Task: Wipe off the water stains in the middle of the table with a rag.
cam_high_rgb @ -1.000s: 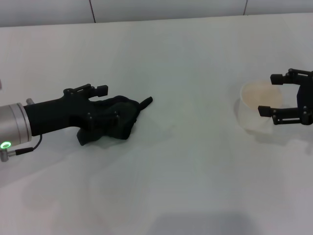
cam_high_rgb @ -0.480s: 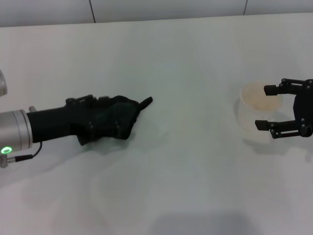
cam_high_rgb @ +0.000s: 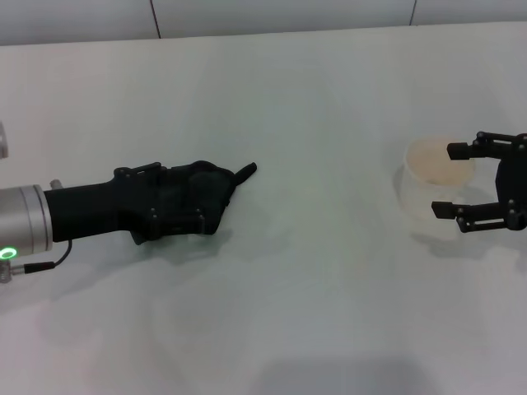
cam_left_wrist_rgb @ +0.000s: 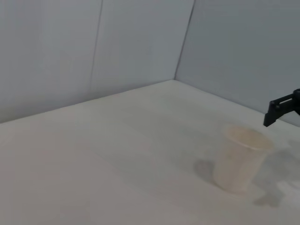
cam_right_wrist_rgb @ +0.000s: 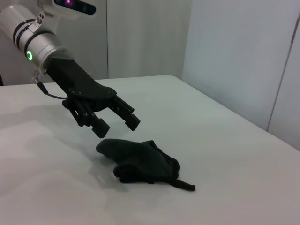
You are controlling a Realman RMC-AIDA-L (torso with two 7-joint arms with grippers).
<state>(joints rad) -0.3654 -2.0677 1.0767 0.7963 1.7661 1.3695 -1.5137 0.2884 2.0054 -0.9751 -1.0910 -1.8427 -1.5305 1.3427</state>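
1. White table [cam_high_rgb: 313, 99] held the rag [cam_right_wrist_rgb: 140, 161] on your left side; no stain showed.
2. Your left gripper [cam_right_wrist_rgb: 115, 122] hovered just above it, jaws wide; your right gripper [cam_high_rgb: 461, 179] stood wide above and beside the cup [cam_high_rgb: 432, 189].

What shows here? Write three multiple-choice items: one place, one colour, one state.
1. The rag lies: A) under the left gripper; B) in a drawer; C) on the floor.
2. The rag is: A) white; B) black; C) red.
3. The left gripper's jaws are: A) shut on the rag; B) open above it; C) shut, empty.
1A: it lies on the table below that gripper. 2B: plainly black. 3B: jaws spread, clear of the cloth. The right gripper sits open by the cup.
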